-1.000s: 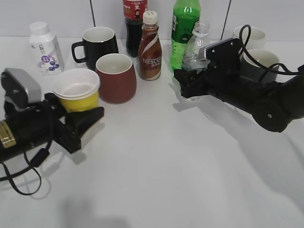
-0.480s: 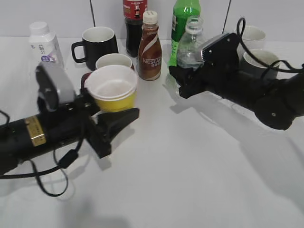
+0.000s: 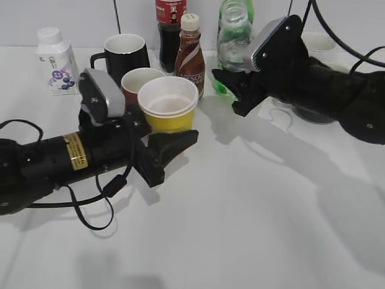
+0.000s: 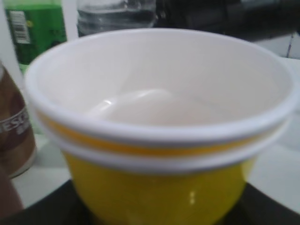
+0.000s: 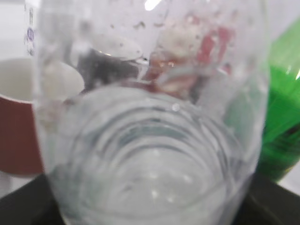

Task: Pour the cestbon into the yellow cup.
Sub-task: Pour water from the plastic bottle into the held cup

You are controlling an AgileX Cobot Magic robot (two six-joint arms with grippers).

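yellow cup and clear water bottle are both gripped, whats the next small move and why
Probably bring the clear plastic water bottle in the right gripper leftward toward the small yellow cup with a white rim held by the left gripper. The bottle stands upright and well to the right of the cup, so tipping it now would likely spill onto the white table. The cup looks empty.

Black arms (image 3: 42, 164), grey camera housings (image 3: 101, 93)

front table (image 3: 240, 229): open | back: Nescafe bottle (image 3: 190, 57), maroon mug (image 3: 135, 81) block
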